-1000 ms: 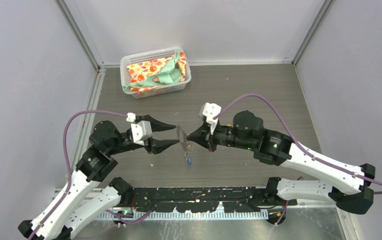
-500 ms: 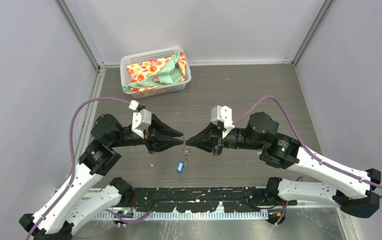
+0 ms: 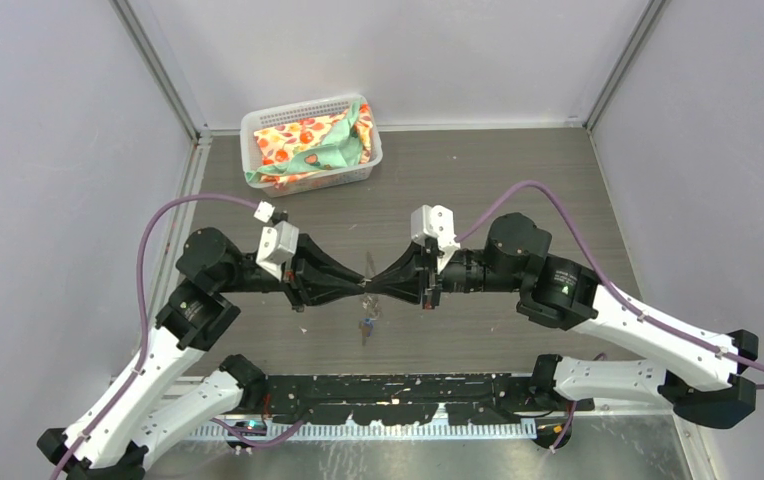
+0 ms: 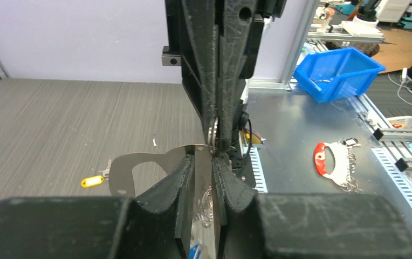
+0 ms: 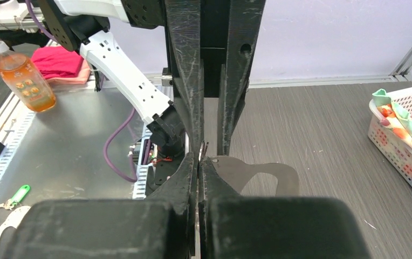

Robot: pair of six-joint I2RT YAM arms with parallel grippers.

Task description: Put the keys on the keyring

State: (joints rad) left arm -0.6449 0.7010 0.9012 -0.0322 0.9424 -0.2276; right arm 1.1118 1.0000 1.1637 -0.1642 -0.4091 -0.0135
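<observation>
Right gripper (image 5: 198, 161): jaws closed on the keyring (image 4: 119, 175), pinching the thin plate at its edge. In the right wrist view the plate runs out to the right of the fingers, oval hole visible.

Left gripper (image 4: 205, 163): jaws narrowly parted, both fingertips in front of the plate's face. A gap shows between them, and contact with the plate cannot be confirmed.

In the overhead view both grippers meet tip to tip at frame centre, with the keyring edge-on between them.

Blue key (image 3: 365, 325): just below the tips. Whether it hangs or lies on the table (image 3: 518, 170) cannot be told.

Yellow key (image 4: 91, 182): flat on the table, lower left of the left wrist view.

A white basket (image 3: 298, 105) of patterned cloth (image 3: 310, 140) sits upper left of centre.
</observation>
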